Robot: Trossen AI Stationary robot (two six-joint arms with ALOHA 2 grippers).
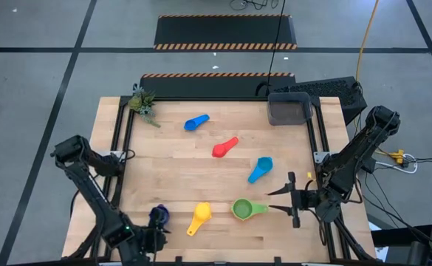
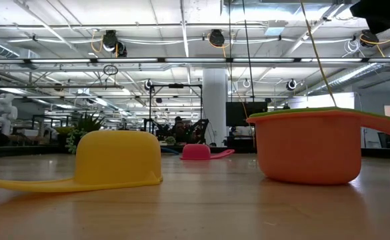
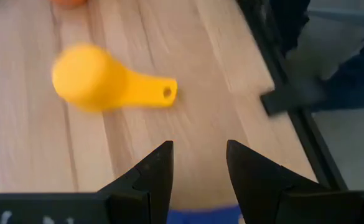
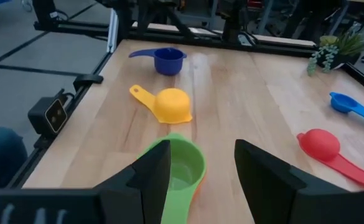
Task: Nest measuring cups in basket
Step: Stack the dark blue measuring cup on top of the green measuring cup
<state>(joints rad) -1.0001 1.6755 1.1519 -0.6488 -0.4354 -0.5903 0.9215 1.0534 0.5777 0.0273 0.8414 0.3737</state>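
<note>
Several cups lie on the wooden table. The blue cup (image 1: 196, 122), the red cup (image 1: 225, 147) and the light blue cup (image 1: 260, 169) lie mid-table. The yellow cup (image 1: 199, 218) rests mouth down on its rim near the front. The green cup (image 4: 183, 169) sits inside the orange cup (image 2: 308, 150). The navy cup (image 4: 169, 60) stands upright at the front left. My left gripper (image 3: 197, 165) hovers open just over the navy cup, a blue patch (image 3: 203, 214) showing between its fingers. My right gripper (image 4: 200, 168) is open, just right of the green cup. The dark grey basket (image 1: 289, 109) stands at the far right.
A small green plant (image 1: 143, 103) stands at the far left corner. A black keyboard (image 1: 326, 89) lies beyond the basket. Dark frame rails (image 1: 120, 148) run along the table's left and right sides. Bare wood shows at the table's left middle.
</note>
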